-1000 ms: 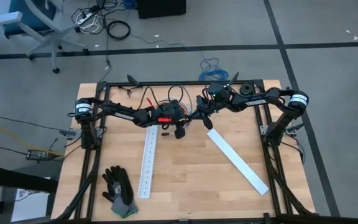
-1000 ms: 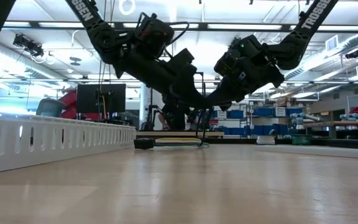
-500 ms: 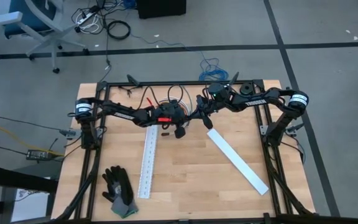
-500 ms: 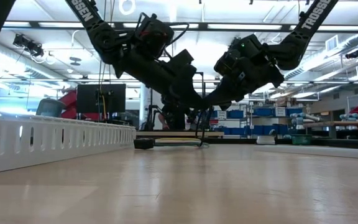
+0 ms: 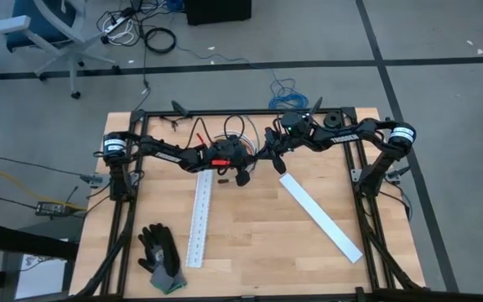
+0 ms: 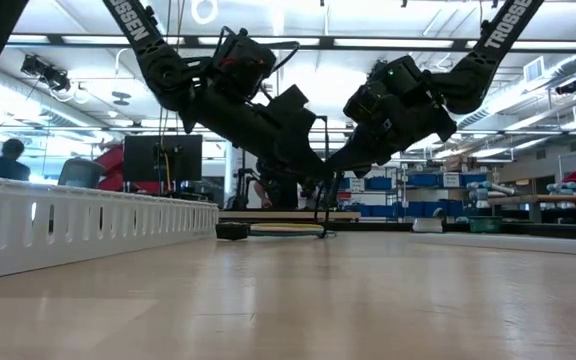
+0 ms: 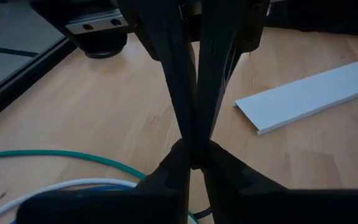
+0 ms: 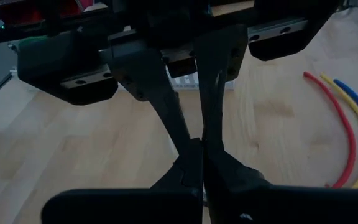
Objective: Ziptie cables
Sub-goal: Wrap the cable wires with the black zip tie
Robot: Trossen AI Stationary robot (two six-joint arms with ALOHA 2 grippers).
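Left gripper (image 7: 192,165) and right gripper (image 8: 197,155) meet tip to tip above the table (image 5: 258,243). The right is pinched closed with no gap between the fingers; the left is slightly open. Whatever sits at the meeting point is hidden. The ziptie can't be made out in any view, so it may or may not be pinched there. The cables (image 8: 351,134) lie loose on the wood just past the left gripper's side, along its arm toward the far edge; they are curved strands, red, yellow and blue, and neither gripper touches them. Judgement: the cables are light, soft and floppy, and likely to splay and slide on bare wood, so pinch them mid-length with the strands gathered. The ziptie would be thin, springy and slick; best held near one end, leaving the tail free. A small dark piece (image 5: 222,179) sits under the left wrist. The plain white strip (image 5: 319,216) lies beyond the right gripper, the slotted white strip (image 5: 199,220) beyond the left, and neither blocks the cables. The glove (image 5: 159,258) is well apart at the near edge. The crossed arms crowd the cables most.
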